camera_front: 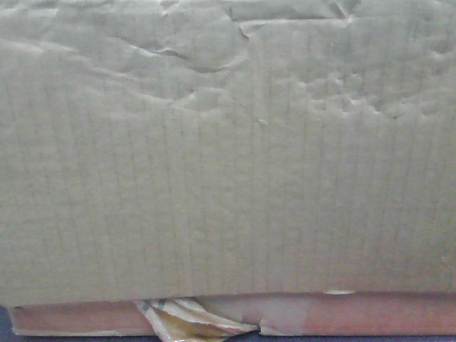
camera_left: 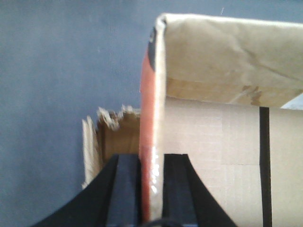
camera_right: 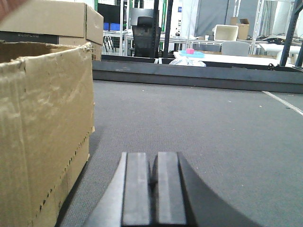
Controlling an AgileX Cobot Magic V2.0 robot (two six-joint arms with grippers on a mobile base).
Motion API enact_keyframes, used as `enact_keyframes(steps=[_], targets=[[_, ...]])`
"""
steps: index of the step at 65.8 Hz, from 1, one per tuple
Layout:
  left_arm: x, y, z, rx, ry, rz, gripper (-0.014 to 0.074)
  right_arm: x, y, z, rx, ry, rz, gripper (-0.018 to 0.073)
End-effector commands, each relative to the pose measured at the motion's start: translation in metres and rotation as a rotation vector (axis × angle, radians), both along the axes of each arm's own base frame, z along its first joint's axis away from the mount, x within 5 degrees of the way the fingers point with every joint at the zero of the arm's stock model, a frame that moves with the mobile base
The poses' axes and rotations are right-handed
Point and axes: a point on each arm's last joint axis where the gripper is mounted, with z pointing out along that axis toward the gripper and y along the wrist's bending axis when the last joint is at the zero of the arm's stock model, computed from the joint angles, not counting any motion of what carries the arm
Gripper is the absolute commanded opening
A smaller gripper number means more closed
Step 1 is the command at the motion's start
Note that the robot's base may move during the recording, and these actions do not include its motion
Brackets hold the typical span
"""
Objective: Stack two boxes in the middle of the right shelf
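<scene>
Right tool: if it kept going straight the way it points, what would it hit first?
Probably the dark low rail across the grey surface; nothing nearer blocks the right tool. The cardboard box stands beside that line.

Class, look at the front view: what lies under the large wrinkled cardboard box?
Under the wrinkled box shows the front edge of a flatter box with torn yellowish tape. Its top is covered, so the rest cannot be seen.
</scene>
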Motion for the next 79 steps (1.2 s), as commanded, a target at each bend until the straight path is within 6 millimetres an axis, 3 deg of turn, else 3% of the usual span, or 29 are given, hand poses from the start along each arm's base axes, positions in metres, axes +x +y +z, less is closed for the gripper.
enact_keyframes(steps=[1,20,32,60,79], targets=[[0.002,-0.006,-0.010,-0.018,0.019,0.004,-0.0111,0.000,0.000,0.002,-0.008,-0.026,-0.001,-0.0160],[0.005,-0.017,-0.075,-0.002,0.254,0.025,-0.0111,0.000,0.000,0.002,-0.008,-0.026,-0.001,-0.0160],[0.005,-0.017,-0.103,0.034,0.327,0.053,-0.0111,0.000,0.000,0.002,-0.008,-0.026,-0.001,-0.0160],[0.015,-0.030,-0.128,0.009,0.343,0.014,-0.0111,0.000,0.000,0.002,-0.008,-0.026,-0.001,-0.0160],[0.018,-0.031,-0.132,0.015,0.343,0.014,-0.0111,0.000,0.000,0.002,-0.008,-0.026,-0.001,-0.0160]])
